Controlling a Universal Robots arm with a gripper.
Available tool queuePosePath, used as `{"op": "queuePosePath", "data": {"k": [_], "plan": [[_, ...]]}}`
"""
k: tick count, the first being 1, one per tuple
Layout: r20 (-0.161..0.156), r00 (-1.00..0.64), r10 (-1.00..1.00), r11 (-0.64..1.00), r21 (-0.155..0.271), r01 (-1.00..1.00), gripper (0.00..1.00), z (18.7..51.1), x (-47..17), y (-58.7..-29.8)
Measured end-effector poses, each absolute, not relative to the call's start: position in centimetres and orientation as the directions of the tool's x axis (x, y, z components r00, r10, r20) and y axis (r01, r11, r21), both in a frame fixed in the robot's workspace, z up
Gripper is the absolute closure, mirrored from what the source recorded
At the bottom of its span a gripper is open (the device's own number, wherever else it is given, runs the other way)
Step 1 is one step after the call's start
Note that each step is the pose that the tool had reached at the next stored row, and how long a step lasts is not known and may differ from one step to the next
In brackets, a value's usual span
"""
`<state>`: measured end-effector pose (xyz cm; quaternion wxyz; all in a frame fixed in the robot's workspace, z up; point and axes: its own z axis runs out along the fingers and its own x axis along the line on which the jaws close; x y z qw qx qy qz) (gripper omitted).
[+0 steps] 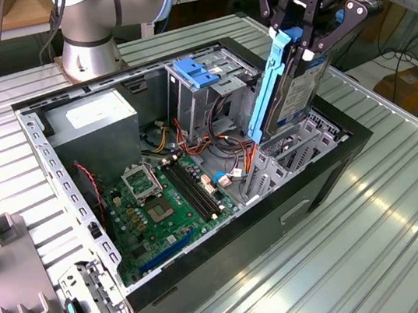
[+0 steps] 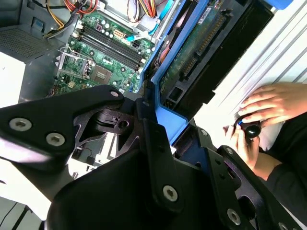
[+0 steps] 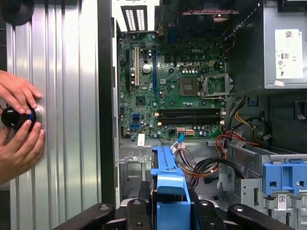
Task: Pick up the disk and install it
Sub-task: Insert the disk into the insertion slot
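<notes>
From where I stand, the exterior view has the gripper (image 1: 314, 29) clamped on the disk (image 1: 293, 89). The disk is held on edge and tilted, above the bay (image 1: 299, 151) at the exterior view's right end of the open computer case (image 1: 208, 255). In the second wrist view, a person's hands (image 2: 266, 108) rest on a knob (image 2: 250, 129) outside the case. In the first wrist view, the blue rail (image 3: 170, 187) points toward the board (image 3: 177, 86). I'd say doing this well means holding the disk square to the bay and clear of the cables (image 3: 201, 165).
</notes>
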<state>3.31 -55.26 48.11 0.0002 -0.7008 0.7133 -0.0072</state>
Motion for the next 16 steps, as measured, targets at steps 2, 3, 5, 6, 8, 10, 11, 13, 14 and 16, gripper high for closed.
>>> {"op": "queuePosePath", "data": {"k": [2,3,5,6,8,10,11,13,14,16], "plan": [[0.010,-0.018,-1.000,0.017,-0.011,-1.000,0.63,48.1,3.8,-55.3],[0.010,-0.018,-1.000,0.017,-0.011,-1.000,0.63,48.1,4.0,-55.3],[0.010,-0.018,-1.000,0.018,-0.011,-1.000,0.63,48.0,4.3,-55.3],[0.010,-0.018,-1.000,0.018,-0.011,-1.000,0.63,48.0,4.4,-55.3],[0.010,-0.018,-1.000,0.018,-0.011,-1.000,0.63,47.9,4.5,-55.3],[0.010,-0.021,-1.000,0.021,-0.011,-1.000,0.63,47.8,4.7,-55.3],[0.010,-0.023,-1.000,0.023,-0.011,-1.000,0.63,47.7,4.8,-55.3],[0.010,-0.023,-1.000,0.023,-0.011,-1.000,0.63,47.7,4.9,-55.3],[0.010,-0.023,-1.000,0.023,-0.011,-1.000,0.63,47.7,4.9,-55.3],[0.010,-0.023,-1.000,0.023,-0.011,-1.000,0.63,47.7,4.9,-55.3]]}}
